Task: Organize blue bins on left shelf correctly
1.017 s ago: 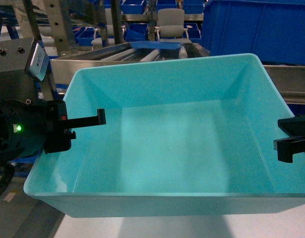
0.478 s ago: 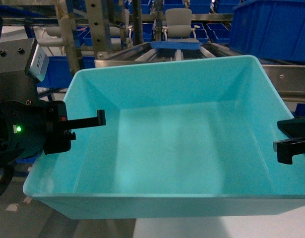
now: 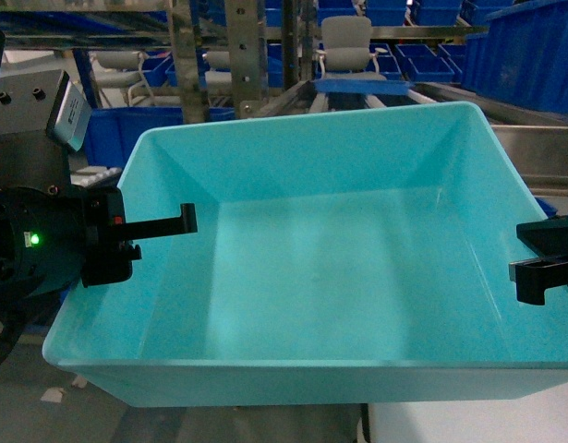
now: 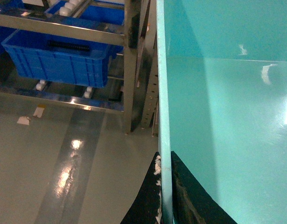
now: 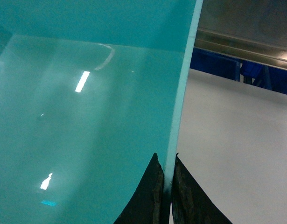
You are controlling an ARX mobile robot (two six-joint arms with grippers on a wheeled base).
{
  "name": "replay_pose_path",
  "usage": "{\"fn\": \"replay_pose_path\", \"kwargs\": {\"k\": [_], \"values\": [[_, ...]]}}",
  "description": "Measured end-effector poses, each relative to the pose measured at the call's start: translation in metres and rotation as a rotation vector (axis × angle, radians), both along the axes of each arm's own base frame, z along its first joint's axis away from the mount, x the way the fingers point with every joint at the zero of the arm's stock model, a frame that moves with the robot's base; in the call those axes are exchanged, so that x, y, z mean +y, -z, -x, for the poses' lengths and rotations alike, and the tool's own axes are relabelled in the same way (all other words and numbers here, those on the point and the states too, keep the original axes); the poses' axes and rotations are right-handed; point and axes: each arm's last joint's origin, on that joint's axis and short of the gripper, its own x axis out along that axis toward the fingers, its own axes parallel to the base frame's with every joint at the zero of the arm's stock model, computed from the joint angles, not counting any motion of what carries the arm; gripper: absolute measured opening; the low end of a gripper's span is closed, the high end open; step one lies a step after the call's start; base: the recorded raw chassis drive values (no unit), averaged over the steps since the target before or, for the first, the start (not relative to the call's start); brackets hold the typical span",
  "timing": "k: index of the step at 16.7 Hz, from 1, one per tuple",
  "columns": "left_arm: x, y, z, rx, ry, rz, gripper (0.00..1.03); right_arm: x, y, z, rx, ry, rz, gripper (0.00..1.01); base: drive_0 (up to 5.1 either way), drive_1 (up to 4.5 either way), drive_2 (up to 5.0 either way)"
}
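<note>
Holding the turquoise bin (image 3: 330,268) aloft between them, left end effector (image 4: 165,196) and right end effector (image 5: 165,196) each pinch a side rim, steel shelf (image 3: 505,138) lying directly ahead beyond its far wall.

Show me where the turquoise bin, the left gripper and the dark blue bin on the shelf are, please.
turquoise bin (image 3: 339,277): head view, on its inner floor.
left gripper (image 4: 164,186): left wrist view, at the bin's rim where both fingers clamp it.
dark blue bin (image 4: 59,60): left wrist view, on its front wall.
</note>
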Motion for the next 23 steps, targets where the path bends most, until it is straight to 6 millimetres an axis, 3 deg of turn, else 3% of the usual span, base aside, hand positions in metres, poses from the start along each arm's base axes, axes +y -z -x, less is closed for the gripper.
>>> {"fn": "replay_pose_path", "kwargs": {"k": [23], "values": [[0.0001,0.0001,0.0001,0.002,-0.001,-0.001,0.02,0.0,0.0002,0.0001,0.003,-0.001,0.0,0.03,-4.9,3.6,0.9]]}}
